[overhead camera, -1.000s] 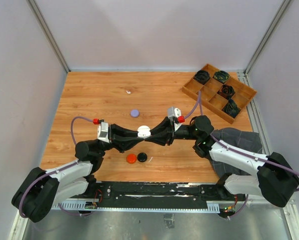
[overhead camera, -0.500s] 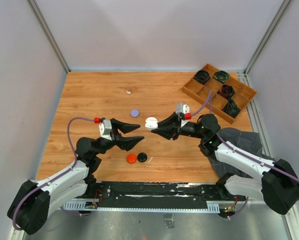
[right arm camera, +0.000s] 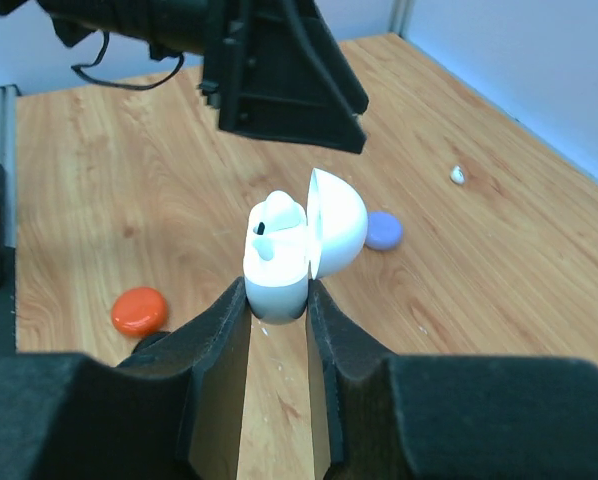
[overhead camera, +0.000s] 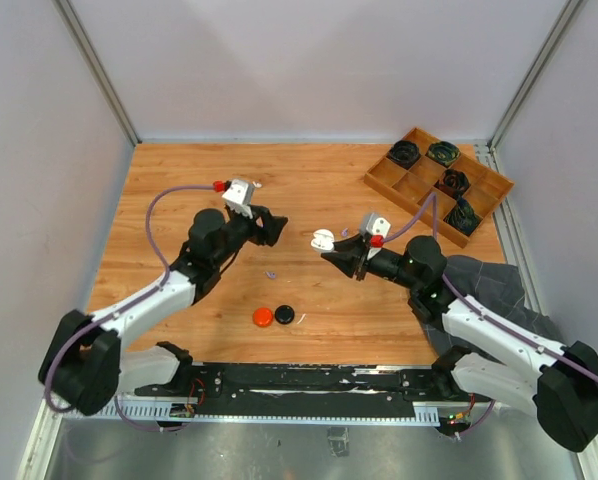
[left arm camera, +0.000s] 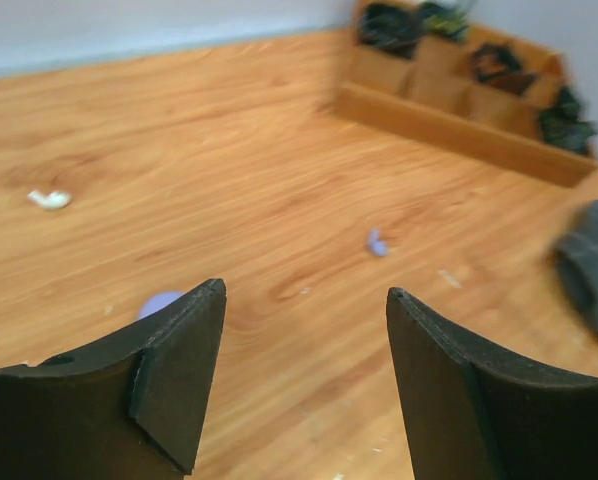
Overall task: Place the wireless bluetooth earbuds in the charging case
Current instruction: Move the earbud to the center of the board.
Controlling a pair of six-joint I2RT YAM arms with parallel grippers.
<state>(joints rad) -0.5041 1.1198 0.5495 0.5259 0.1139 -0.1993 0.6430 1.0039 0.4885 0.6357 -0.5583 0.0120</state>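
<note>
Between the clamped jaws of my right gripper (right arm camera: 277, 295) sits the open white charging case (right arm camera: 279, 262), while my left gripper (left arm camera: 304, 300) hangs with jaws apart, a pale purple earbud (left arm camera: 377, 242) at its 6 o'clock.

The top camera hangs high behind the near edge, looking steeply down on the whole table (overhead camera: 179, 180), with the compartment tray (overhead camera: 381, 188) at upper right. The left wrist camera skims low over the boards toward that tray (left arm camera: 459, 135), also at its upper right. The right wrist camera sits close behind the right gripper (right arm camera: 277, 290) and faces the opposite way; the orange disc (right arm camera: 139, 310) at its lower left is the orange disc (overhead camera: 263, 317) low in the overhead view.
</note>
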